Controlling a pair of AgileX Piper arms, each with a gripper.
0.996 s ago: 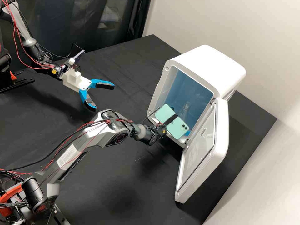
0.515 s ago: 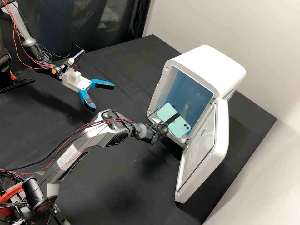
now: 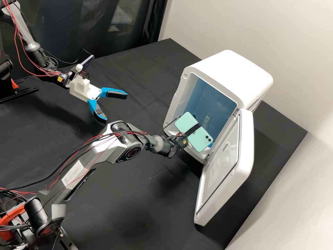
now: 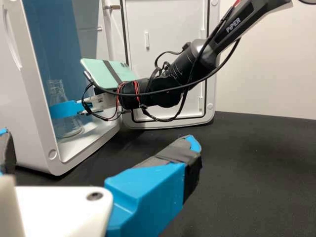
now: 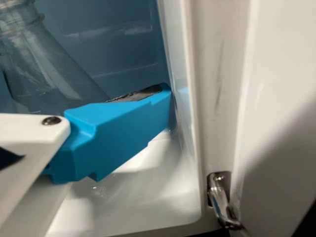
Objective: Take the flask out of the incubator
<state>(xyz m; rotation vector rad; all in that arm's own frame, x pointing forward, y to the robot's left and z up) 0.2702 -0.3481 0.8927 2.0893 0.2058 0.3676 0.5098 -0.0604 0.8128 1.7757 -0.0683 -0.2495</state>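
The white incubator [image 3: 227, 71] stands at the bench's right with its door [image 3: 222, 166] swung open. A clear glass flask [image 3: 207, 118] stands upright on the floor of its blue interior. My right arm, with a mint-green phone [image 3: 193, 131] strapped to its wrist, reaches into the opening. Its gripper [image 4: 64, 109] is open beside the flask [image 4: 60, 112], one blue finger [image 5: 118, 128] lying between the flask [image 5: 39, 64] and the incubator's side wall; the other finger shows in front of the flask in the left wrist view. My left gripper [image 3: 112, 107] hangs open and holds nothing above the bench, well left of the incubator.
The open door stands to the right of the opening, its hinge [image 5: 219, 197] close to the right gripper. Red cables run along both arms. Black bench [image 3: 138, 194] surface spreads in front of the incubator, and a dark curtain hangs behind.
The right arm has pushed a little deeper into the incubator, carrying the phone up and inward. The left arm has hardly shifted.
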